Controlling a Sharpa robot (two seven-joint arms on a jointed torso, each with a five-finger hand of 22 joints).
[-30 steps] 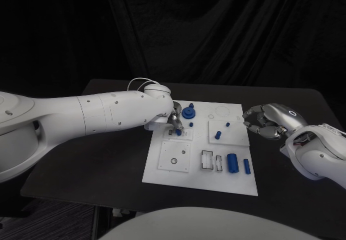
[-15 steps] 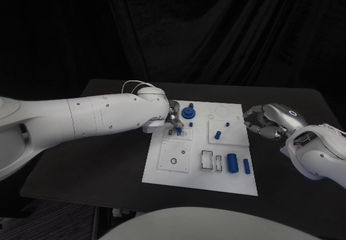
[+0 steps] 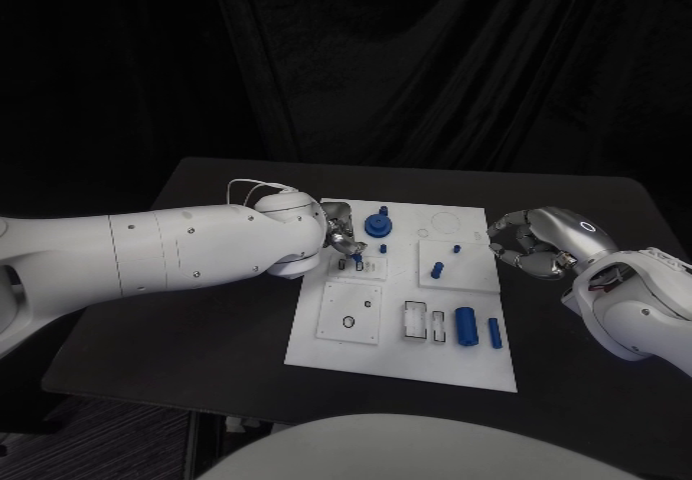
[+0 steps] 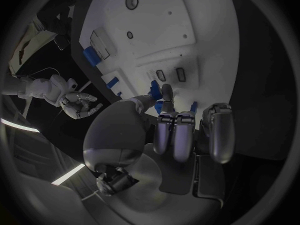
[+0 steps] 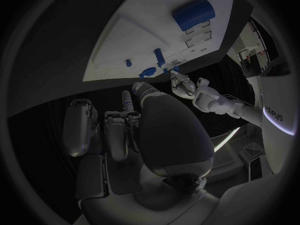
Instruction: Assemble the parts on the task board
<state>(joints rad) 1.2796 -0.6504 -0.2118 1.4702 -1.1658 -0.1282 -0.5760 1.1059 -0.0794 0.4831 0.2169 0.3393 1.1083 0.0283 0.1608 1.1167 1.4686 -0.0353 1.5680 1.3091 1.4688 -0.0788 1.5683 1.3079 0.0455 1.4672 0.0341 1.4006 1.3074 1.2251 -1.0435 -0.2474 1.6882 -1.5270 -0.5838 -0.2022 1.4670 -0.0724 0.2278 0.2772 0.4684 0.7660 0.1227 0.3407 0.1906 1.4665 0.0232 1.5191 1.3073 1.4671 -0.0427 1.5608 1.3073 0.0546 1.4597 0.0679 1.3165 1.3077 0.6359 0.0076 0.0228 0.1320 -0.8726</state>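
The white task board (image 3: 404, 345) lies mid-table. My left hand (image 3: 340, 230) hovers over its far left section and pinches a small blue part (image 3: 355, 259) between thumb and a finger; the left wrist view shows the same blue part (image 4: 155, 91) at the fingertips (image 4: 167, 92), just over the board (image 4: 194, 30). A blue round knob (image 3: 379, 222) stands next to that hand. A blue peg (image 3: 437, 268) stands in the middle right plate. A blue cylinder (image 3: 466, 325) and a short bar (image 3: 493, 333) lie near the front right. My right hand (image 3: 534, 245) hangs beside the board's right edge, fingers curled, holding nothing.
Rectangular slots (image 3: 424, 322) and a round hole (image 3: 348, 322) sit in the board's near half. Black table (image 3: 188, 330) surrounds the board. The right wrist view shows the board (image 5: 144, 45), the blue cylinder (image 5: 194, 12) and my left hand (image 5: 183, 83) beyond it.
My left forearm has swung lower and to the left, while its hand stays over the board's far left section with the blue part, shifted slightly away. The right hand has not moved.
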